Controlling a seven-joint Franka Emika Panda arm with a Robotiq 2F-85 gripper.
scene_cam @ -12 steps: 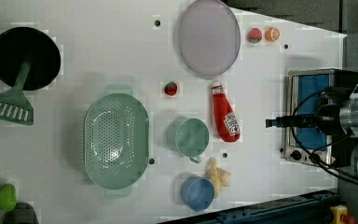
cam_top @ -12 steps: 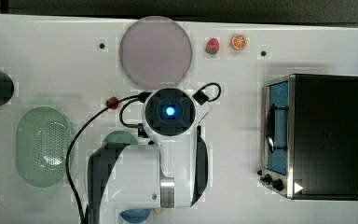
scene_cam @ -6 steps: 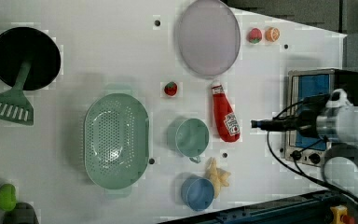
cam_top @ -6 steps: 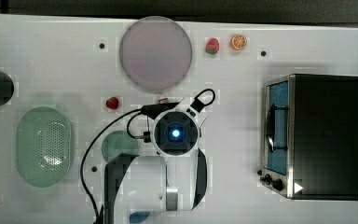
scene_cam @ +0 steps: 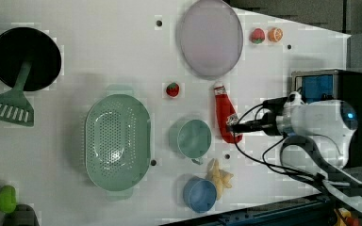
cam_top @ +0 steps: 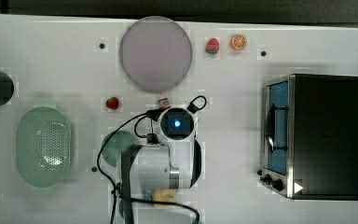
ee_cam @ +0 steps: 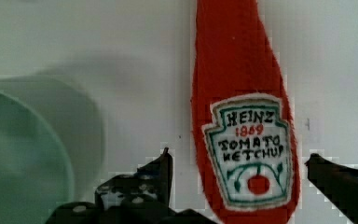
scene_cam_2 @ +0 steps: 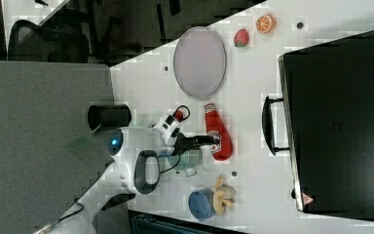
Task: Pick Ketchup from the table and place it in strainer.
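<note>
White worktop [scene_cam: 99, 56] carrying pale mint-green perforated oval plastic strainer [scene_cam: 117, 141] lying toward one end, white robot gripper [ee_cam: 242, 163] hanging with jaws wide open astride slim red fabric ketchup bottle [scene_cam: 225, 117] lying flat mid-worktop, beside round green cup [scene_cam: 193, 138].

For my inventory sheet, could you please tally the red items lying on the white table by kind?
Slim red plush ketchup bottle with a white label: 1
Small round red toy strawberries with green tops: 2
Total: 3
</note>
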